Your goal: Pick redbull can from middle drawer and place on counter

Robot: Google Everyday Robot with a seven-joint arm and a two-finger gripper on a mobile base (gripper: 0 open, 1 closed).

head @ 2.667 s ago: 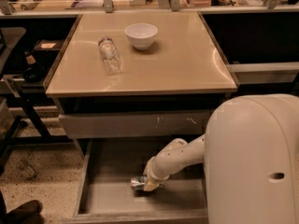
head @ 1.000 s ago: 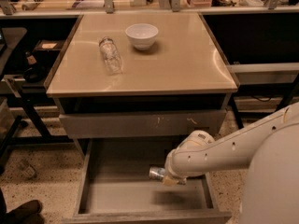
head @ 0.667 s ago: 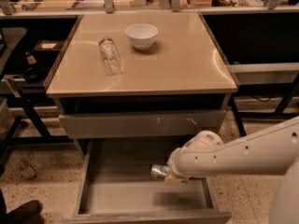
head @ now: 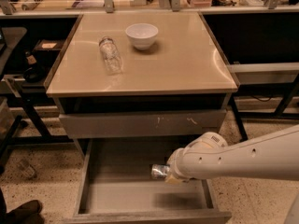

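Note:
The redbull can point(head: 159, 171) is a small silvery can held on its side in my gripper point(head: 169, 172), lifted above the floor of the open middle drawer point(head: 117, 195). My white arm reaches in from the right, and the can sticks out to the left of the gripper. The gripper is shut on the can. The beige counter point(head: 182, 59) lies above, on top of the grey cabinet.
A clear bottle point(head: 110, 55) lies on its side on the counter's left part. A white bowl point(head: 141, 35) stands at the counter's back middle. A closed grey drawer front with white scratches point(head: 140, 123) sits just above the open drawer. Dark shelving flanks the cabinet.
The arm has lifted the can off the drawer floor and carried it right and up. The arm's big white body has drawn back to the right of the view.

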